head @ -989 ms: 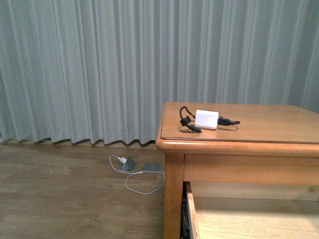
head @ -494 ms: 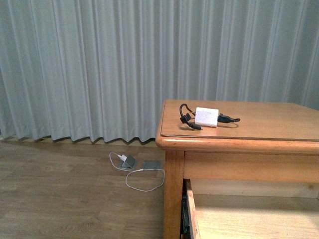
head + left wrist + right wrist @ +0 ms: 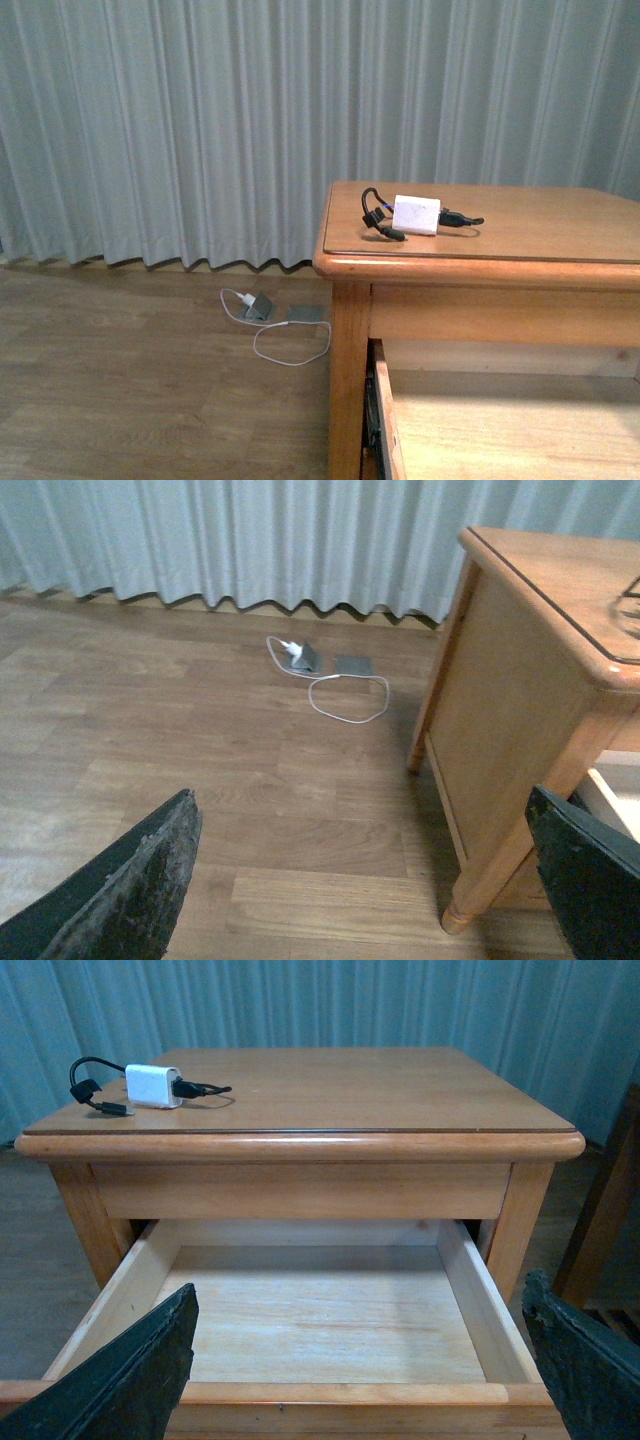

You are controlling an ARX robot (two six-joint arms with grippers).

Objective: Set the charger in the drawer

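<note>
The charger (image 3: 416,214) is a small white block with a looped black cable. It lies on the top of the wooden dresser near its left corner, and the right wrist view also shows the charger (image 3: 152,1086). The drawer (image 3: 385,420) below the top is pulled out, and its pale wood inside (image 3: 470,1290) holds nothing. My right gripper (image 3: 357,1365) is open in front of the drawer's front rim, far from the charger. My left gripper (image 3: 360,880) is open over the floor, left of the dresser. Neither arm shows in the front view.
A white plug with a thin white cable and grey plates (image 3: 262,305) lies on the wood floor by the curtain (image 3: 200,130). The dresser's front leg (image 3: 480,880) stands close to my left gripper. A dark wooden piece (image 3: 610,1220) stands to the right of the dresser.
The front view has shifted, so the dresser top and the charger sit a little higher in the picture. The charger keeps its place on the top.
</note>
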